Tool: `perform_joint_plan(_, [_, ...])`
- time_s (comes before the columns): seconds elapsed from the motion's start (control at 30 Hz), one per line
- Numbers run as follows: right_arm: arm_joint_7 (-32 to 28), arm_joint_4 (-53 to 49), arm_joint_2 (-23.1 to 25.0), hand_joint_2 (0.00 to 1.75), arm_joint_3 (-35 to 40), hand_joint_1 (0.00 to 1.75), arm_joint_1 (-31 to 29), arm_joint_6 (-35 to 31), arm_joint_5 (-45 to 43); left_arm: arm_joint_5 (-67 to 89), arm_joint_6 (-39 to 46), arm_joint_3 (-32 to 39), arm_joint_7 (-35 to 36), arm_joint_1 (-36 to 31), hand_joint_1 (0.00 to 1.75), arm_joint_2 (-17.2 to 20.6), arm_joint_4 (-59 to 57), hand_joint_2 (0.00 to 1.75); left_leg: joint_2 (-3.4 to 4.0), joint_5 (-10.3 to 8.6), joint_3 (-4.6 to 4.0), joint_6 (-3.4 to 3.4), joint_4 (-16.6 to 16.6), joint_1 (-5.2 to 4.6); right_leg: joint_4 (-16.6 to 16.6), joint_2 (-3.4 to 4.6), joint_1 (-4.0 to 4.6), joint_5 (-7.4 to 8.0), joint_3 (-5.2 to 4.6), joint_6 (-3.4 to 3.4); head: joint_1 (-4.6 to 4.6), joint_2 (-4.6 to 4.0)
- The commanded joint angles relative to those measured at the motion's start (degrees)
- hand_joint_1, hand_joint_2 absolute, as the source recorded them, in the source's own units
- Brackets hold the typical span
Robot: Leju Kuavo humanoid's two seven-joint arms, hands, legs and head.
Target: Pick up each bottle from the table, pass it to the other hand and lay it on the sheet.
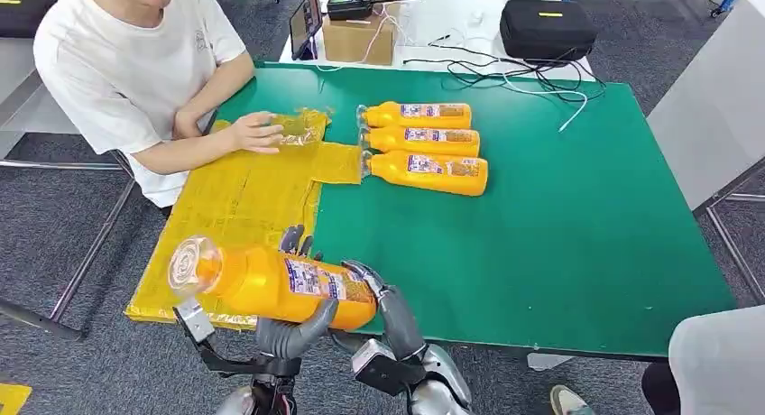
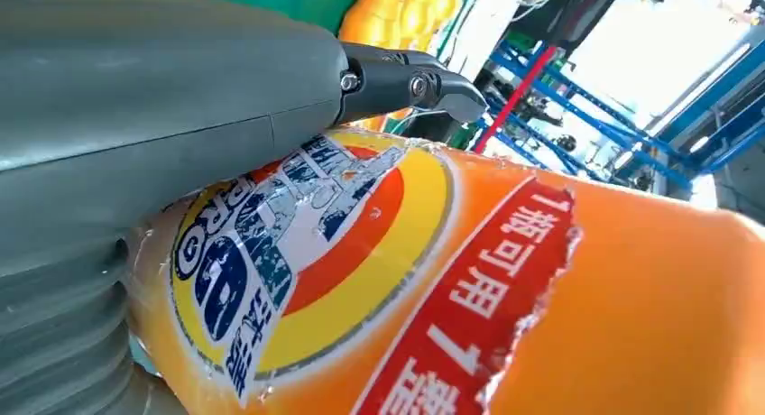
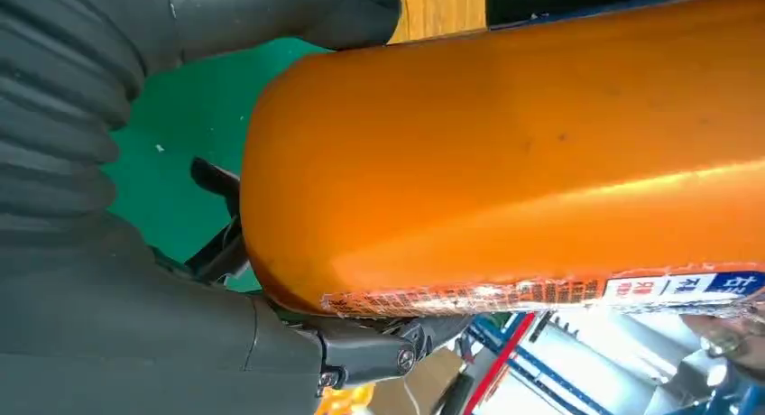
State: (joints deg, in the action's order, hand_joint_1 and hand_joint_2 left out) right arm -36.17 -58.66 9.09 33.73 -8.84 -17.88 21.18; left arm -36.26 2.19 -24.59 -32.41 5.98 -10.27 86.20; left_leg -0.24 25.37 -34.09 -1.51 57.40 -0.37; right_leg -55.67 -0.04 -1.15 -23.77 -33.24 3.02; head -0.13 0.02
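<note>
Bottle (image 1: 271,284) held on its side is the orange one at about seven o'clock in the head view, its clear cap end pointing toward nine o'clock, over the near edge of the green table (image 1: 559,244). The left hand (image 1: 293,329) is open around it from beneath, thumb up around the belly, darker fingers showing above the far side. The right hand (image 1: 379,293) clasps the base end, fingers curled over the label edge. Only the right hand grips the bottle. The yellow sheet (image 1: 239,207) lies flat at nine o'clock of table centre, running to the near edge just beyond the held bottle. A person in a white shirt (image 1: 135,72) sits at ten o'clock, one hand (image 1: 257,131) resting on a crumpled clear wrapper (image 1: 302,126) at the sheet's far end. Three more bottles (image 1: 424,149) lie side by side at twelve o'clock of table centre, caps toward the sheet, touching one another. A cardboard box (image 1: 359,38) and a black case (image 1: 546,27) sit on a white table beyond.

Left wrist view: the left hand (image 2: 180,99) has its grey thumb and a dark fingertip open around the bottle's label (image 2: 307,253).

Right wrist view: the right hand (image 3: 135,253) wraps the bottle's rounded base (image 3: 505,153), fingers closed above and below it, green table behind.
</note>
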Motion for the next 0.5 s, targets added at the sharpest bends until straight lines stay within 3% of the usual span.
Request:
perform_joint_plan(0.03, [-0.5, 9.2, -1.5, 1.75, 2.2, 1.75, -2.6, 3.1, 0.0, -3.3, -9.4, 0.5, -0.8, -1.8, 0.31, 0.8, 3.0, 1.75, -0.06, 0.01, 0.10, 0.06, 0.0, 0.06, 0.1, -0.07, 0.06, -0.01, 0.15, -0.08, 0.00, -0.02])
perform_joint_plan(0.07, [-0.6, 9.2, -1.5, 1.75, 2.1, 1.75, -2.4, 3.2, 0.0, -3.1, -9.7, 0.3, -1.0, -1.5, 1.45, 0.8, 3.2, 1.75, -0.09, 0.03, 0.17, 0.10, 0.0, 0.09, 0.1, -0.11, 0.10, -0.04, 0.24, -0.13, 0.02, -0.02])
perform_joint_plan(0.1, [-0.9, 8.5, -0.7, 1.75, 1.5, 1.75, -0.9, 2.6, 0.1, -2.7, -10.1, -0.3, -1.1, -1.0, 1.73, 0.9, 3.7, 1.75, -0.10, 0.02, 0.12, 0.08, 0.0, 0.07, 0.1, -0.12, 0.07, -0.04, 0.19, -0.10, 0.02, 0.00])
perform_joint_plan(0.47, [0.0, 6.5, -0.9, 1.75, 0.5, 1.75, 1.1, 2.8, 1.8, -6.1, -13.9, -0.5, 0.1, -1.4, 1.75, 1.0, 1.4, 1.75, -0.24, 0.05, 0.22, 0.11, 0.0, 0.11, 0.1, -0.28, 0.12, -0.10, 0.29, -0.14, 0.02, -0.02])
perform_joint_plan(0.5, [0.1, 6.6, -1.5, 1.75, 0.6, 1.24, 0.5, 3.0, 2.1, -6.6, -14.6, -0.6, 0.6, -1.5, 1.75, 1.0, 1.2, 1.75, -0.20, 0.03, 0.14, 0.08, 0.0, 0.07, 0.1, -0.24, 0.08, -0.08, 0.19, -0.10, 0.00, 0.00])
